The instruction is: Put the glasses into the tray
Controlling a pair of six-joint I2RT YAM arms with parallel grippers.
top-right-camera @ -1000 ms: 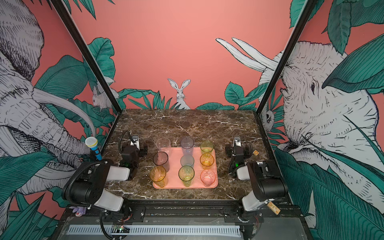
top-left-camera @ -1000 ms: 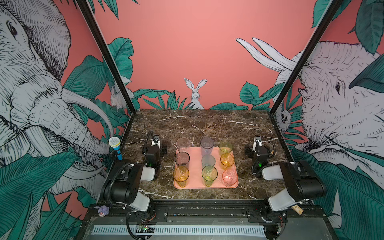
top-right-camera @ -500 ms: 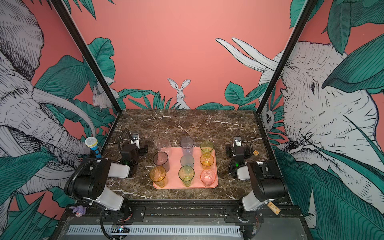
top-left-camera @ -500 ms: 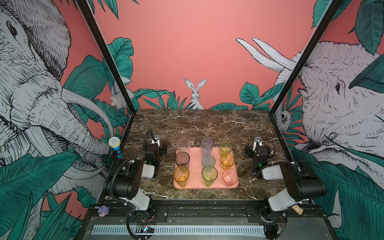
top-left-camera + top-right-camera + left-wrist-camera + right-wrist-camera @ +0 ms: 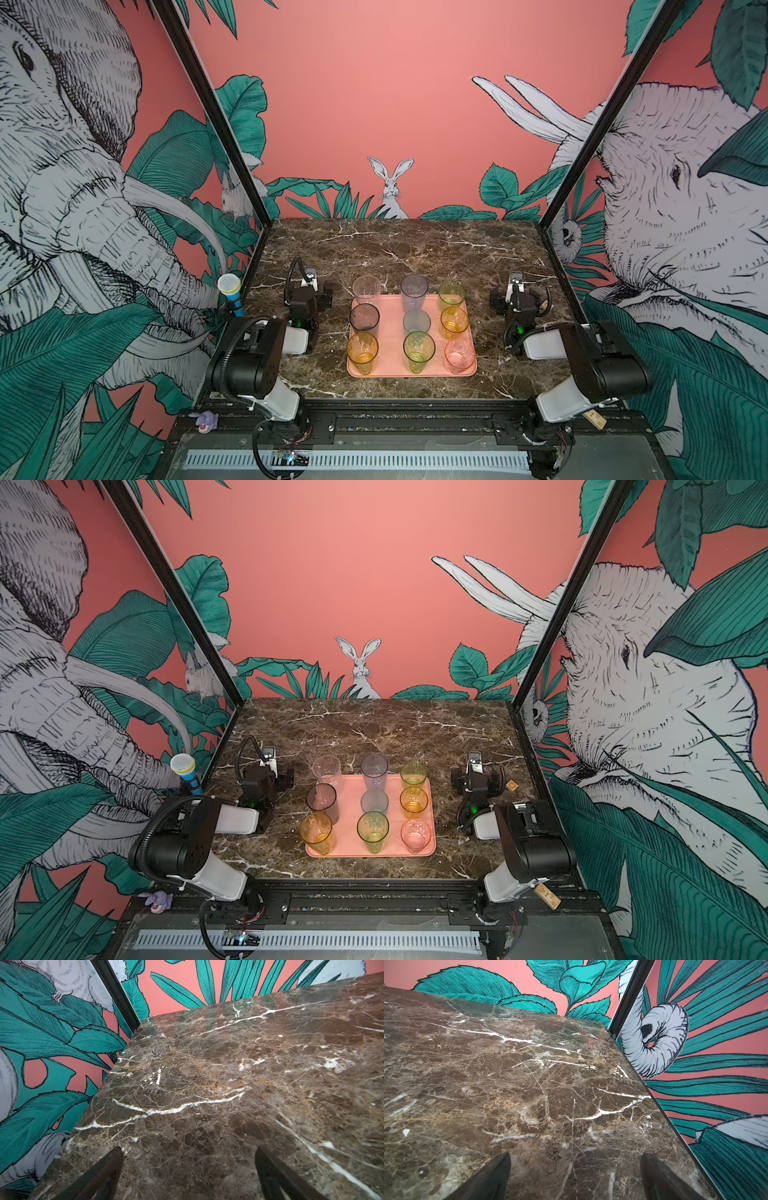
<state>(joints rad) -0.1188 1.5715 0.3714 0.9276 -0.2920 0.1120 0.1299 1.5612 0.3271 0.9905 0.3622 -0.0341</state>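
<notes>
Now 9 translucent tinted tumblers [image 5: 419,357] stand upright on the flat salmon-pink rectangular tray [image 5: 392,345]; left hand [image 5: 189,1165] and right hand [image 5: 575,1167] gape wide, empty, over the brown marble desk [image 5: 415,249].

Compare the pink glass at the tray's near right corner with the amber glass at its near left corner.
Colour: the pink glass is pale pink, the amber glass orange-yellow.
Height: the pink glass is short, the amber glass clearly taller.
Place: the pink glass stands at the near right corner of the tray, the amber glass at its near left corner.
Both are see-through, upright, apparently empty and on the tray, with neither arm touching them.
</notes>
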